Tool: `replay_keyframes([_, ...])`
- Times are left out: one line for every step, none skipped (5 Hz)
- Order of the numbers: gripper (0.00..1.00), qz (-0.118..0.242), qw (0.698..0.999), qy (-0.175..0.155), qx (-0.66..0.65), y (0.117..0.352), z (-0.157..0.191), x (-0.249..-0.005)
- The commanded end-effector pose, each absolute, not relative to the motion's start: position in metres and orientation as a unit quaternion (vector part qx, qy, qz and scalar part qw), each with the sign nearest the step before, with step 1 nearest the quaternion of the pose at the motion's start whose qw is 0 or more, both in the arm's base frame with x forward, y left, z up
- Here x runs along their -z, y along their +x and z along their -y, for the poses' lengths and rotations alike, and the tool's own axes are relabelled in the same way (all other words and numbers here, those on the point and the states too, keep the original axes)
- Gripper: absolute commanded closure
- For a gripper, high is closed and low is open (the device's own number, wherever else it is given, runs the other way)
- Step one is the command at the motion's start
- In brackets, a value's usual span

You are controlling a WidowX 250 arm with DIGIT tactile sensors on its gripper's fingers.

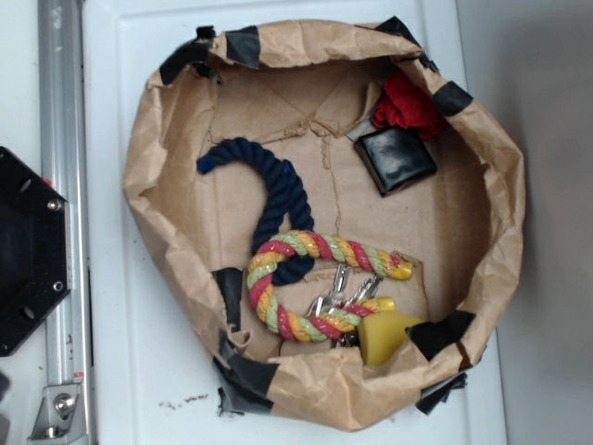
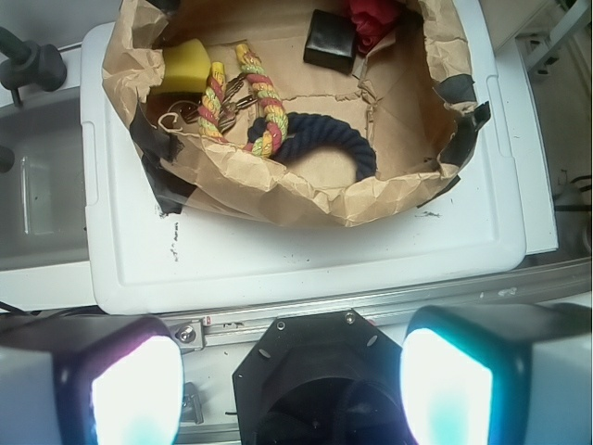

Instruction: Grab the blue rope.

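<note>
From the exterior view, my jaws do not appear at all. One blue rope (image 1: 275, 206) lies inside a brown paper bag (image 1: 148, 176) that is rolled open on the white tabletop (image 1: 120, 371). The rope curves like a hook, its free end toward the bag's upper left, its lower end tucked under the one striped rope ring (image 1: 306, 283). I count one red fuzzy bundle (image 1: 406, 104) at the upper right, touching one black square block (image 1: 397, 158), one yellow block (image 1: 384, 336) near the bottom rim, and a cluster of metal keys (image 1: 341, 292) inside the ring (their number is hard to tell, since the ring covers part of them). A black hexagonal plate (image 1: 28, 250) is cut off at the left edge.

From the wrist view, two pale glowing fingers (image 2: 137, 389) of my jaws (image 2: 292, 389) stand wide apart at the bottom edge, released and grasping nothing. The blue rope (image 2: 326, 141) lies well apart from them, far ahead in the bag (image 2: 306, 199), beyond its near crumpled rim. The red bundle (image 2: 372, 19) is cut off by the top edge.
</note>
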State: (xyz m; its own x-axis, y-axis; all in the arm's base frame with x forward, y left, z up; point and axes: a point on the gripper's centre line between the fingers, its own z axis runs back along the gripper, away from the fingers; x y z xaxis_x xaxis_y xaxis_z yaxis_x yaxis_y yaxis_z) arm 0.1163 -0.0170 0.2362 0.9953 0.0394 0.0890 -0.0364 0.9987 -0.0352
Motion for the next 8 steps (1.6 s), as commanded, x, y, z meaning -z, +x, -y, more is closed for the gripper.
replay_keyframes([0.0,0.045,0.999,-0.017,-0.019,0.116,0.017,-0.236])
replay_keyframes([0.0,0.031,0.999,0.044,0.0,0.166,0.009,-0.207])
replay_keyframes([0.0,0.029,0.994,0.08,0.065,0.206,0.01,-0.174])
replay_keyframes([0.0,0.032,0.98,0.089,0.174,0.224,0.01,-0.132])
replay_keyframes([0.0,0.034,0.952,0.072,0.295,0.222,0.008,-0.094])
replay_keyframes([0.0,0.057,0.93,0.087,0.353,0.225,-0.004,-0.067])
replay_keyframes([0.0,0.042,0.937,0.072,0.339,0.24,-0.015,-0.048])
replay_keyframes([0.0,0.009,0.937,0.05,0.345,0.247,-0.014,-0.032])
